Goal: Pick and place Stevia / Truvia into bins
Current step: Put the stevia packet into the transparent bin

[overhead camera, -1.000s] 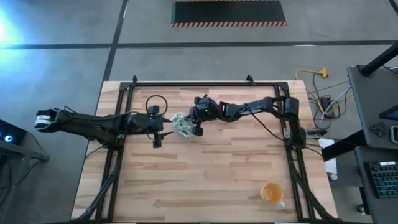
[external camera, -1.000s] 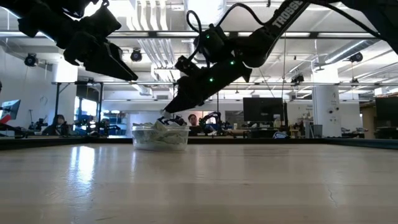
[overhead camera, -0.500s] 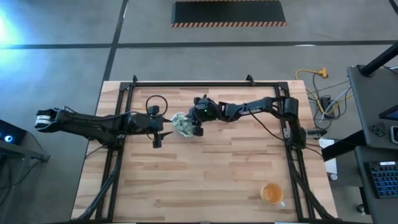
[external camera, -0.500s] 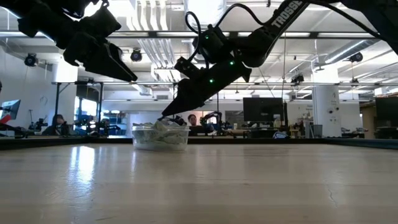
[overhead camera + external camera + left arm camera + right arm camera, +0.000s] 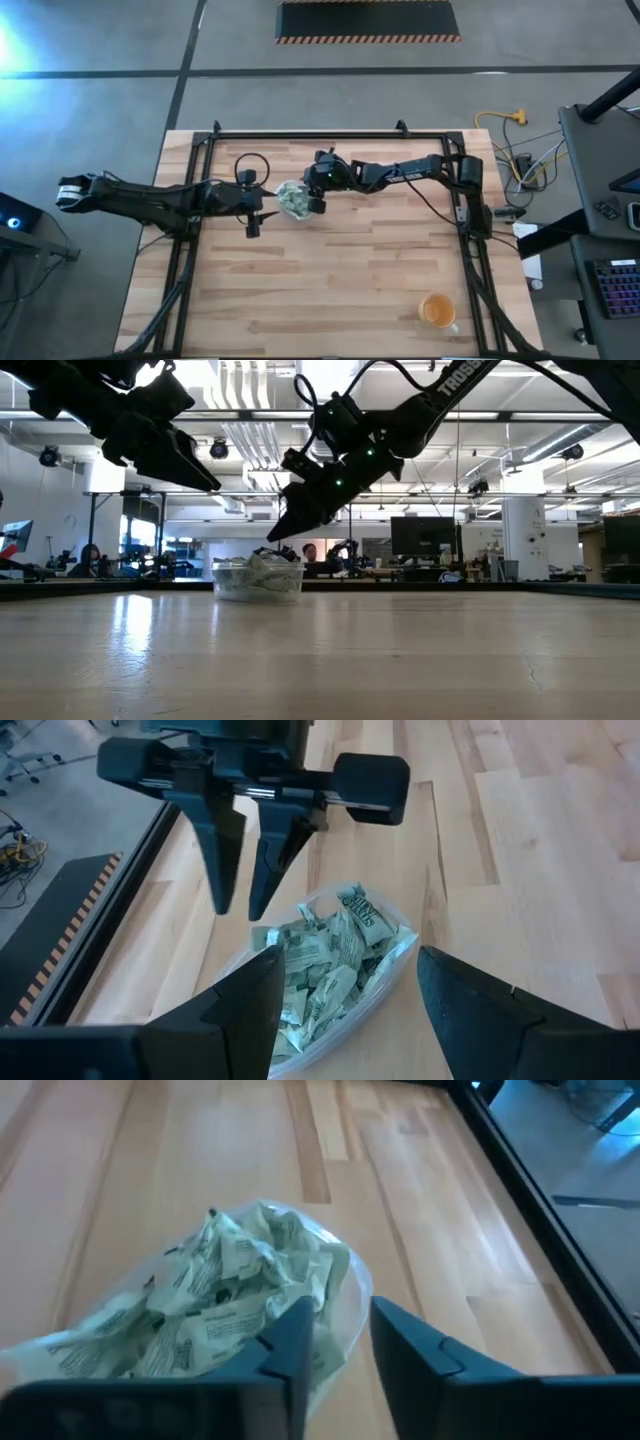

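At frame centre, the right hand (image 5: 278, 536) angled down over the packet-filled clear tub (image 5: 258, 580), fingers slightly apart and empty; the left hand (image 5: 340, 985) hovered beside, spread wide.

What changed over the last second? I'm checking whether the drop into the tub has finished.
The right claw has lifted a little off the heap of pale green and white paper packets in the small clear plastic tub, its fingers now parted with nothing between them. The left claw stayed open beside the tub, and the orange cup with a handle did not move.
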`<action>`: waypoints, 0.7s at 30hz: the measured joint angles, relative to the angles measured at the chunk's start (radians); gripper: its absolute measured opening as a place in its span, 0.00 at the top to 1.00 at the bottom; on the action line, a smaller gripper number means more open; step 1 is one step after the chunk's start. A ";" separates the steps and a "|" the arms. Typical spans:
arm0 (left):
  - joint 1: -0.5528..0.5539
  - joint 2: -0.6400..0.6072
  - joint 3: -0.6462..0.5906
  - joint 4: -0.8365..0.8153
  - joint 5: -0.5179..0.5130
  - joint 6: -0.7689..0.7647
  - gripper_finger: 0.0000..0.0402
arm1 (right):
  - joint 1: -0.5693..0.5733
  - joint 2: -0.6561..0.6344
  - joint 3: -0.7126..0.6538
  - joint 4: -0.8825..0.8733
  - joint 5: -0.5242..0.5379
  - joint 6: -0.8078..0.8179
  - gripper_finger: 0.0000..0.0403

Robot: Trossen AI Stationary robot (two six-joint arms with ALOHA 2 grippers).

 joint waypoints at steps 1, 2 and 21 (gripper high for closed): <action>0.000 0.000 0.000 0.000 0.000 0.000 0.47 | 0.000 0.000 0.000 -0.007 0.000 -0.001 0.79; 0.000 0.000 0.000 0.001 0.000 0.000 0.47 | 0.000 0.000 0.000 -0.012 0.000 -0.001 0.82; 0.000 0.000 0.000 0.000 0.000 0.000 0.47 | 0.007 0.009 0.000 -0.015 -0.170 -0.031 0.98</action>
